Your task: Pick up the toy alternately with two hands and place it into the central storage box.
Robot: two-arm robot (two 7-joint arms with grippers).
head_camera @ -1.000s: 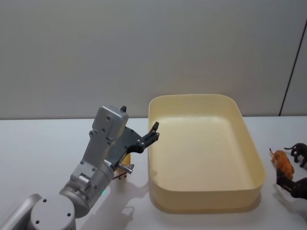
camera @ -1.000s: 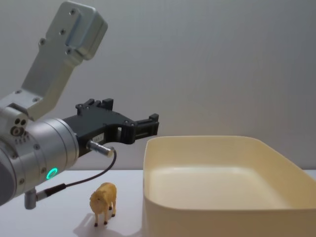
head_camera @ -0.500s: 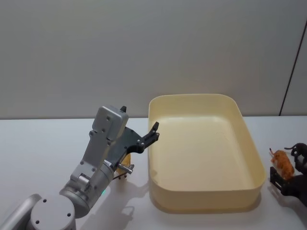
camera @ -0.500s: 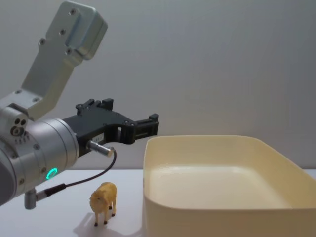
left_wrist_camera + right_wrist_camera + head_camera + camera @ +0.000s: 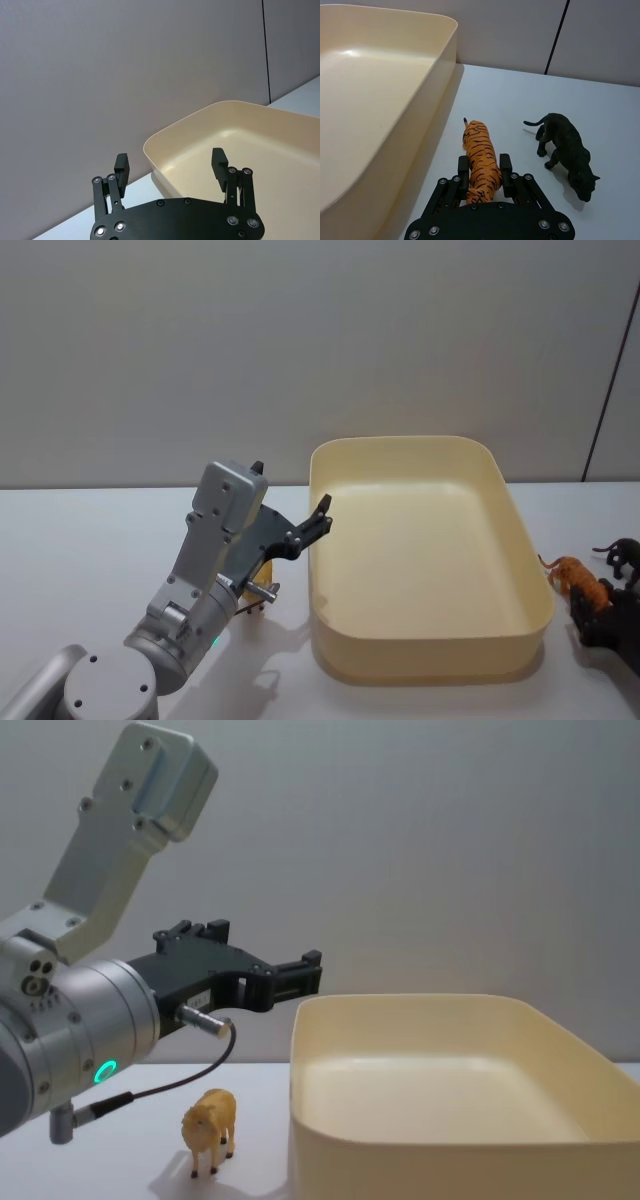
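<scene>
The right hand [image 5: 484,161] is sitting at the lower right of the head view, just outside the right-hand wall of the central storage box [image 5: 334,632], and it is gripping the tiger toy [image 5: 479,150]: in the right wrist view its fingers [image 5: 463,169] are narrowed onto the striped flanks, one on each side of the shoulders. The tiger's long axis is running straight out along the hand's reach, tail end pointing away from the palm, and it is lying roughly parallel to the box wall beside it, so the fingers are crossing its short width. The box is lying toward the left of the frame from this hand, with only the rim between toy and cavity; the coming move is likely calling for a lift over that wall and a short carry inward. A black panther toy [image 5: 566,151] is standing just beside the tiger on the side away from the box, apart from the fingers. The left hand [image 5: 170,165] is hovering wide open and holding nothing at the box's opposite wall, above a yellow toy animal [image 5: 210,1128] that is standing on the worktop [image 5: 80,540]
</scene>
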